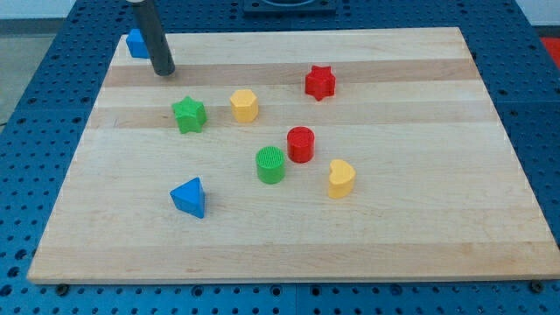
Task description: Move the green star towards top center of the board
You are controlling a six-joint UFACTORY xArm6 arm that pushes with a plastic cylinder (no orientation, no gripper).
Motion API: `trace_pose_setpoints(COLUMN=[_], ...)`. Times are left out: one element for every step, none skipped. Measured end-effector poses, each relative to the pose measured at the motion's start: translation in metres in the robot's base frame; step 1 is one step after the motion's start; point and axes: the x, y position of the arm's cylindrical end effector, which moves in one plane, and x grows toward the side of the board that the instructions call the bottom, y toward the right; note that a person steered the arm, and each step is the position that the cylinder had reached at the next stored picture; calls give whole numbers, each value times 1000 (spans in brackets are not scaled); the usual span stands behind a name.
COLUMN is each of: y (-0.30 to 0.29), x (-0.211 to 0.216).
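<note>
The green star (189,115) lies on the wooden board (420,210), left of its middle and in the upper half. My tip (164,72) touches the board near the view's top left, above and a little left of the green star, with a clear gap between them. A blue block (136,44) sits at the board's top left corner, just left of the rod and partly hidden by it. A yellow hexagon (245,105) lies just right of the green star.
A red star (320,82) lies right of the top centre. A red cylinder (300,144), a green cylinder (271,165) and a yellow heart-shaped block (341,178) cluster near the middle. A blue triangle (189,197) lies at lower left.
</note>
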Motion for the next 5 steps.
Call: trace_pose_setpoints(y=[-4,-32,-59,-46,-13], x=[10,30,66,108,128])
